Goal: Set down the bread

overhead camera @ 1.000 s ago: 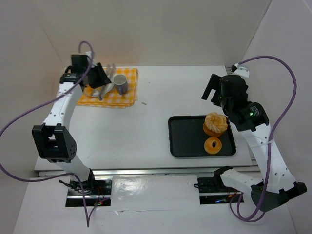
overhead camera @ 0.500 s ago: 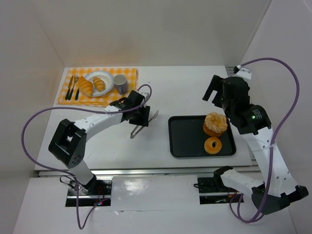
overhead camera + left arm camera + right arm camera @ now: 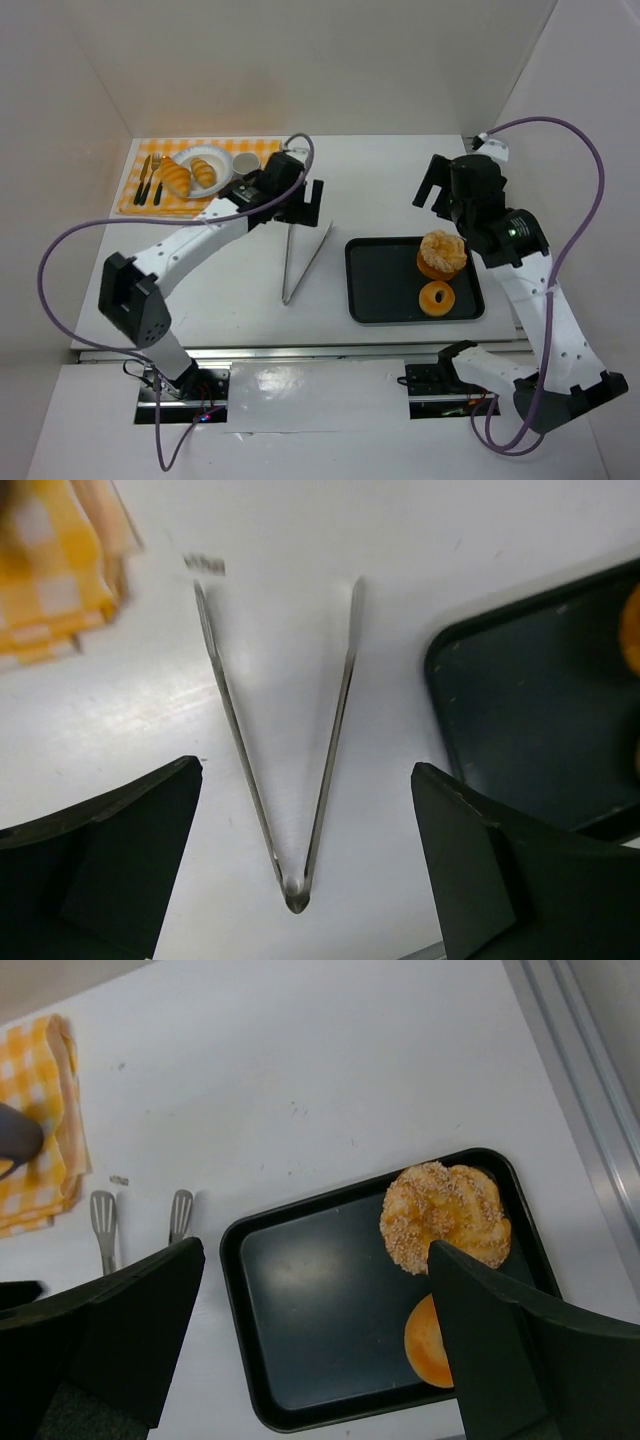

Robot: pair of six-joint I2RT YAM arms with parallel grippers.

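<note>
Seeing white table (image 3: 400, 170) carrying everything

Got left arm (image 3: 190, 240) stretched diagonally from its near-left base: elbow low by the near-left edge, forearm running up and right toward table centre, wrist just beside the cloth's near-right corner. Left gripper (image 3: 308, 203) (image 3: 305, 770) pointing down with jaws spread wide, gripping nothing, raised over the tongs and clear of them

Got right arm (image 3: 530, 290) rising from its near-right base along the right edge, wrist bent over the far side of the tray. Right gripper (image 3: 432, 187) (image 3: 315, 1250) looking down, jaws wide apart and empty

Yellow checked cloth (image 3: 135, 205) (image 3: 40, 1130) in the far-left corner

Black tray (image 3: 385, 280) (image 3: 320, 1300) (image 3: 520, 710) right of centre, near side

Metal tongs (image 3: 287, 265) (image 3: 329, 730) (image 3: 180, 1215) flat on the table between cloth and tray, splayed in a V, hinge toward the near edge, tips toward the far side, just left of the tray and not touching it

White plate (image 3: 207, 151) on the cloth, holding the bread: two croissants (image 3: 178, 178) side by side

Sesame bun (image 3: 442, 252) (image 3: 445, 1215) at the tray's far-right corner, ring bun (image 3: 436, 297) (image 3: 432, 1340) just in front of it

Cup (image 3: 246, 161) on the cloth right of the plate, partly hidden by the left wrist

Knife and fork (image 3: 150, 178) on the cloth left of the plate, side by side
</note>
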